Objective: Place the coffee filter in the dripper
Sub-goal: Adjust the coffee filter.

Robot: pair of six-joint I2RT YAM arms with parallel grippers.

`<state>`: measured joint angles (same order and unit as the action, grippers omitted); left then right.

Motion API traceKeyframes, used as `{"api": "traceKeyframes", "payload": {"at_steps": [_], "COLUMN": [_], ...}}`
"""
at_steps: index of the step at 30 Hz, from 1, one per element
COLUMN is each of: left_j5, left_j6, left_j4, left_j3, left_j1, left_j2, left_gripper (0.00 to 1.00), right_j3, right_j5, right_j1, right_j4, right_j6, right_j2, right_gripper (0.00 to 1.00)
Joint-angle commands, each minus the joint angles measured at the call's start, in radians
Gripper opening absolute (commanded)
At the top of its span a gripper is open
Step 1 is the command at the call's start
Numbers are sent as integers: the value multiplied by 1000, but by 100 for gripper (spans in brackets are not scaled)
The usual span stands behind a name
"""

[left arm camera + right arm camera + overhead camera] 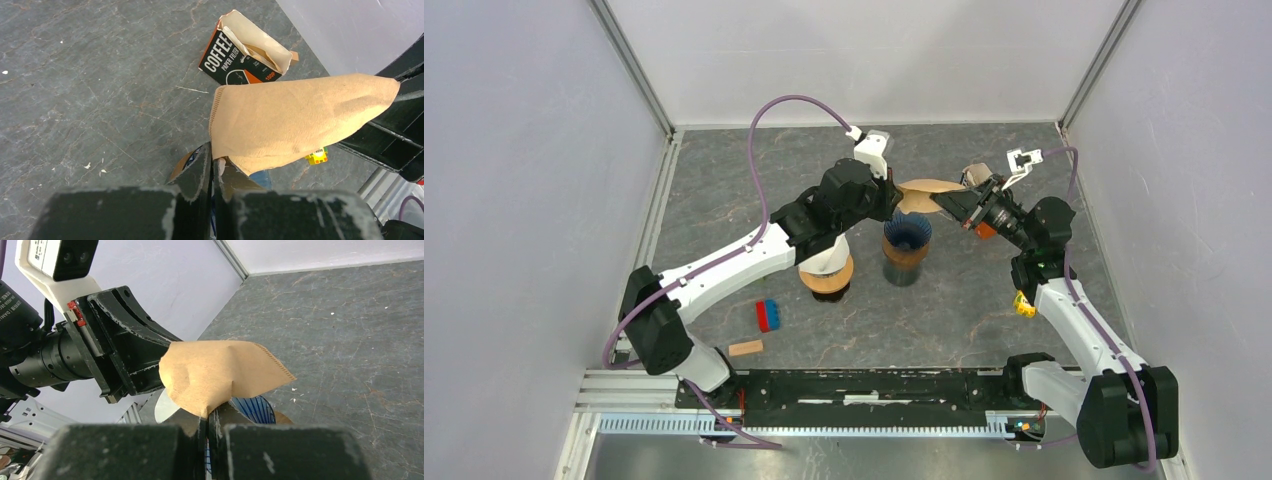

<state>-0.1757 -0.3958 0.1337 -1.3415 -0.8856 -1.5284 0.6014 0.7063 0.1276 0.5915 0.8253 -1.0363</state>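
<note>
The brown paper coffee filter [921,193] hangs in the air between both grippers, just above the dripper [907,232], a blue ribbed cone on a brown stand. My left gripper [214,162] is shut on the filter's [295,122] plain edge, beside the ribbed one. My right gripper [207,417] is shut on the opposite end of the filter [220,372], and part of the blue dripper [255,407] shows below it. In the top view the left gripper [892,196] and right gripper [948,205] face each other across the filter.
An open coffee filter box [245,50] lies on the table beyond the filter. A white cup on a wooden base [826,272] stands left of the dripper. A blue-red block [768,315], a wooden block [745,348] and a yellow toy [1024,306] lie nearer the front.
</note>
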Motion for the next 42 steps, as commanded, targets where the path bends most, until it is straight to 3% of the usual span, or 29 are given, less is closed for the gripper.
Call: {"api": "traceKeyframes", "payload": {"at_steps": [1, 8, 12, 15, 19, 25, 33, 37, 42], "left_j5": [28, 13, -12, -26, -19, -22, -81, -128, -159], "left_j6": [-17, 76, 179, 281, 459, 667, 778, 841, 881], "left_j4": [-23, -41, -43, -52, -50, -20, -22, -43, -62], "left_j3": [-28, -15, -15, -4, 2, -26, -74, -91, -89], "left_j1": [6, 5, -2, -12, -32, -100, -161, -181, -194], "left_j2": [23, 37, 53, 78, 99, 75, 14, -13, -21], "left_gripper": [2, 4, 52, 68, 75, 76, 74, 63, 37], "right_j3": [4, 38, 73, 89, 96, 120, 129, 127, 129], "right_j5": [-4, -16, -18, -14, 13, 44, 83, 88, 90], "right_j1": [-5, -5, -5, -5, -6, 12, 40, 44, 46], "right_j4": [3, -66, -132, -177, -184, -223, -246, -251, -258], "right_j6": [-44, -101, -155, -187, -190, -200, -207, -207, -193], "right_j2": [5, 5, 5, 5, 1, -2, 2, 1, 4], "right_gripper": [0, 0, 0, 0, 0, 0, 0, 0, 0]}}
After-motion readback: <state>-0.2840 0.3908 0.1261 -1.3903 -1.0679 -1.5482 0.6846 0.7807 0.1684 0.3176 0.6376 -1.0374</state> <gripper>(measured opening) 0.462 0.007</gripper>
